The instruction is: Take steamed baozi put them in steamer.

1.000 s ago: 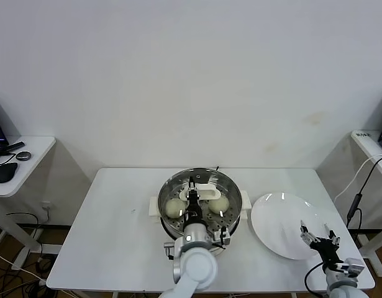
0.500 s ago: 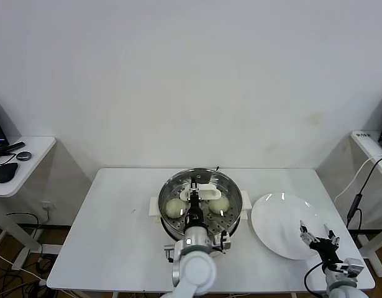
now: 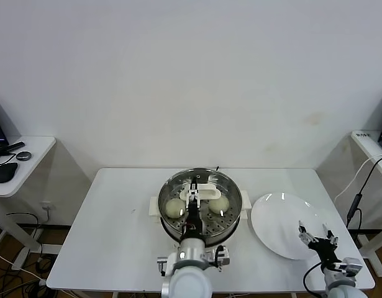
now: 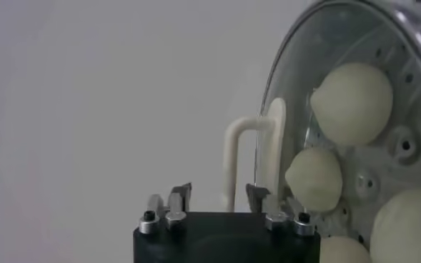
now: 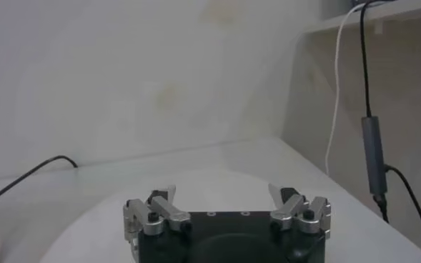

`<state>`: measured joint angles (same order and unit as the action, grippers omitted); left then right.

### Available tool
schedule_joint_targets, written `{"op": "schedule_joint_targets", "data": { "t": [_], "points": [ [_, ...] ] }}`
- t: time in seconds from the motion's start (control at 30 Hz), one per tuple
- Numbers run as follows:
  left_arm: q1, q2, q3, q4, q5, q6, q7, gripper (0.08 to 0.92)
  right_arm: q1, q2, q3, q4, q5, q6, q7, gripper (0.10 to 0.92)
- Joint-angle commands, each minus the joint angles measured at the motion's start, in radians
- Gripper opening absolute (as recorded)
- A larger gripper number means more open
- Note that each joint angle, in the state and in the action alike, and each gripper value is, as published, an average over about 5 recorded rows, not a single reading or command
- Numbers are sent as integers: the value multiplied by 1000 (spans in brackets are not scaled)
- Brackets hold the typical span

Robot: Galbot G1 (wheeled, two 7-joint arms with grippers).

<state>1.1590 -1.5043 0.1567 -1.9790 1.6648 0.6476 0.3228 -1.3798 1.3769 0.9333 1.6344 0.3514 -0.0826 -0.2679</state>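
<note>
The steamer [image 3: 200, 202] stands mid-table with the glass lid [image 3: 209, 186] on it. Two baozi [image 3: 174, 208] show through the glass in the head view, and several baozi [image 4: 352, 103] in the left wrist view. My left gripper [image 3: 192, 202] is over the steamer's near side. It is open and empty [image 4: 219, 198], its fingertips just short of the lid's white handle [image 4: 242, 157]. My right gripper [image 3: 321, 238] is open and empty [image 5: 226, 204], low over the near edge of the white plate [image 3: 277, 217].
The white plate [image 5: 217, 182] at the right holds nothing. A side table [image 3: 20, 155] with a mouse stands at the far left. A shelf and hanging cables [image 3: 364, 180] are at the right edge.
My left arm has drawn back toward the table's near edge, away from the lid handle. The lid stays on the steamer. The right arm has barely moved.
</note>
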Motion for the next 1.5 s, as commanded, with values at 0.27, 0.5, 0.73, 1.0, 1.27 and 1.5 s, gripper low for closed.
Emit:
{"op": "schedule_joint_targets", "data": {
  "t": [0.27,0.5,0.73,1.0,1.27,1.5],
  "points": [
    [218,121,-380,-456,-526,-49,-143,822,-130,14,-65,241,-36,-12,-14,823],
    [348,93,-865,-430,-1350,-252,-283,823,-214,25,-119,369,-150,-20,8,823],
    [543,55,-904,-247,-1501,-586,-426,823,-271,43,-187,325,-146,26,36,823],
    [722,32,-857,-186,-1650,-621,-414,823,-337,39,-211,348,-152,10,78,823],
    [827,56,-845,-312,-1705,-520,-370,823,-503,-33,-139,514,-149,-153,91,823],
    [823,49,-847,-328,-1704,-505,-356,823,-497,-20,-141,517,-178,-143,43,823]
  ]
}}
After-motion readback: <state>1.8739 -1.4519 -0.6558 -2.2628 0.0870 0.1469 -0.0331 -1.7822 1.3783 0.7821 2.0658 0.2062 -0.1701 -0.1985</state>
